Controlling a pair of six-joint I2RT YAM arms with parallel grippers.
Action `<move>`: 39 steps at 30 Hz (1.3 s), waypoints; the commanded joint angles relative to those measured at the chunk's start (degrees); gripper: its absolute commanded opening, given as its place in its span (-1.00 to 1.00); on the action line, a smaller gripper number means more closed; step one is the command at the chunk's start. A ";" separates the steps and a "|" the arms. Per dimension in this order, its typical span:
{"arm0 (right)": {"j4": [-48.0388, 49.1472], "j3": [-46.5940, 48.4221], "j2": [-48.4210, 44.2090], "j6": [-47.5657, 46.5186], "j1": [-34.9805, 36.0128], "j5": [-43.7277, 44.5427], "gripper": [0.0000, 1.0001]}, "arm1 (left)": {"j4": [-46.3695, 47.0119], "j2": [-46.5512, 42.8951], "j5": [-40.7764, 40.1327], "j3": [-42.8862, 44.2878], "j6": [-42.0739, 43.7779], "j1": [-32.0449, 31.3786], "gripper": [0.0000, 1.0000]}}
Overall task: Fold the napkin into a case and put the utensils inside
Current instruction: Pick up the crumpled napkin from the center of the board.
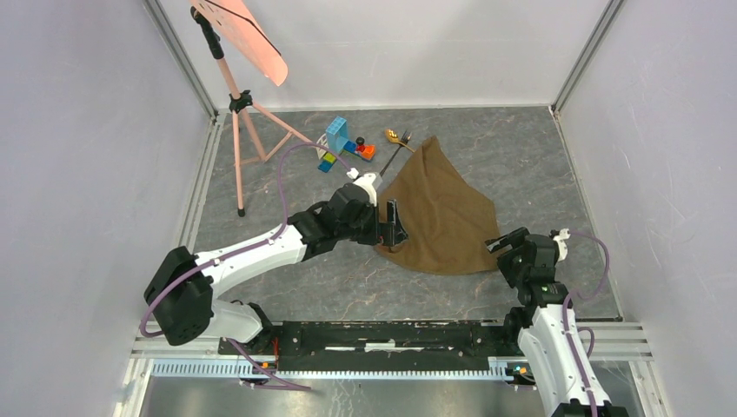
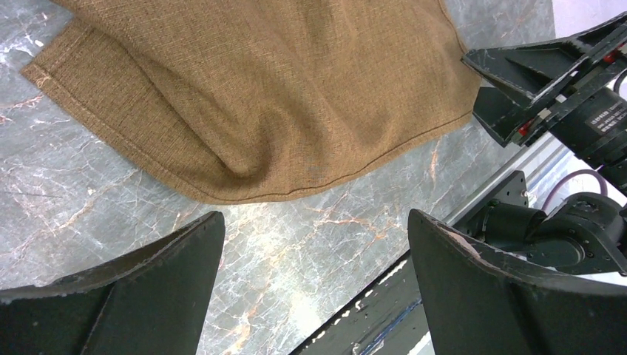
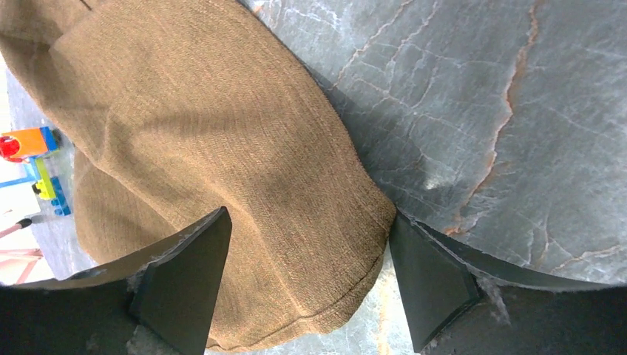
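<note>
Grey marble table (image 1: 539,156) before us holds the folded brown napkin (image 1: 439,213) at centre. We see spoon (image 1: 393,135) and fork (image 1: 395,155) lying just left of its far tip. Our left gripper (image 1: 395,224) gapes wide beside its left edge; the right gripper (image 3: 310,222) straddles its near corner, fingers spread, not pinching.

Jaws spread wide on left gripper (image 1: 395,224) and right gripper (image 1: 499,246)

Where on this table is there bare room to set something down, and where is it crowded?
Bare marble lies between the napkin and the right wall, and in the near strip between its near edge and the rail. Crowded: the far middle, where toy blocks, spoon and fork cluster by the napkin's tip; the tripod takes the far left.
</note>
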 commanded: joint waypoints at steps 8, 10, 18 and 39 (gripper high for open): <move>7.86 5.41 1.46 -8.69 -0.18 -14.23 0.74 | 1.81 -1.59 -0.50 -1.92 -2.55 1.30 1.00; 7.97 5.38 1.06 -6.94 -0.16 -15.34 0.79 | 2.39 -1.38 0.18 -2.20 -2.92 1.66 1.00; 13.90 3.00 -3.06 0.78 -0.16 -15.71 0.89 | 2.44 -2.14 1.07 -2.75 -2.95 2.42 1.00; -6.78 5.21 1.49 -7.78 -0.11 -0.18 0.64 | 3.80 -2.34 3.04 -4.33 -3.47 4.05 1.00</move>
